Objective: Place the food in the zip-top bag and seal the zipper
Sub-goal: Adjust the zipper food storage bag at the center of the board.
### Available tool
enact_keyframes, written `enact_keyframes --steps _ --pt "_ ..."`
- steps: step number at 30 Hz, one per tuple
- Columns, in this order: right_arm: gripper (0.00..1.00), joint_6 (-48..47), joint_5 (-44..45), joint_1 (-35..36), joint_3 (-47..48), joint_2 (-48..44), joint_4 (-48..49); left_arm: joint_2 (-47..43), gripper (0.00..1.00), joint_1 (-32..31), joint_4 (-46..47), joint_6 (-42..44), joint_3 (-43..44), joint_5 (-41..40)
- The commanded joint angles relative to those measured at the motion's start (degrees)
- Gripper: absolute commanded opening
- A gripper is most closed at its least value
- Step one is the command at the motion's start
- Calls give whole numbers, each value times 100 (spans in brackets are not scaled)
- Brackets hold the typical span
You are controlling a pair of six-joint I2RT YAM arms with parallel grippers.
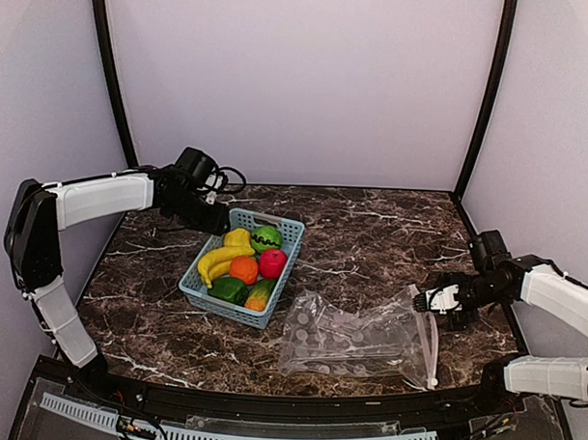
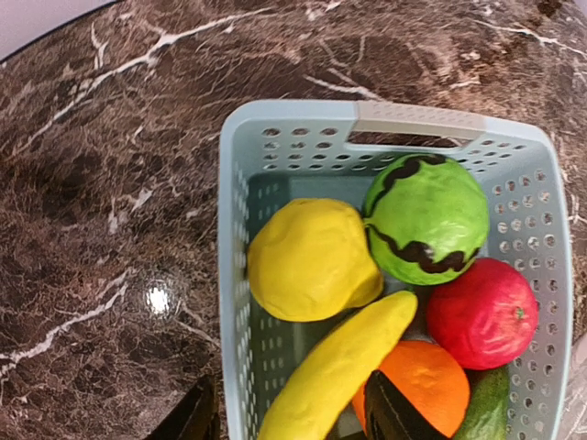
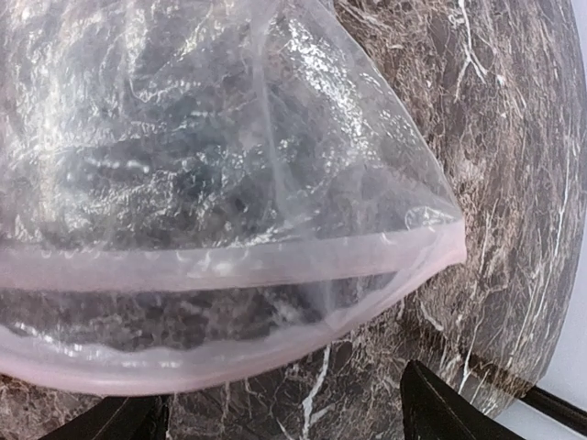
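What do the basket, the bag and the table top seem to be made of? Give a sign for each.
Basket: moulded plastic, matt pale blue, with punched holes. Bag: thin clear plastic film, glossy, crinkled, glinting. Table top: polished dark marble by its white veins, or perhaps printed laminate.

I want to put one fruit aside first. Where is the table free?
Free: the marble table behind the zip-top bag, toward the back wall, and left of the basket. Crowded: the narrow gap between basket and bag.
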Motion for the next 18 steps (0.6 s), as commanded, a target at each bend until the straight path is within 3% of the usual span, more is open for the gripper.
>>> enact_keyframes --steps 1,9,15,18 --pt "84 -5 44 277 64 100 914 -480 53 -107 7 103 -40 -164" --pt "85 845 -1630 740 1148 275 -13 -721 52 -118 105 -2 -237 -163" --pt "83 852 -1442 1131 912 424 230 -900 51 -131 259 -105 -403 -22" --pt "80 1426 -1535 1047 1073 508 228 -1097 49 -333 262 -42 -384 -20"
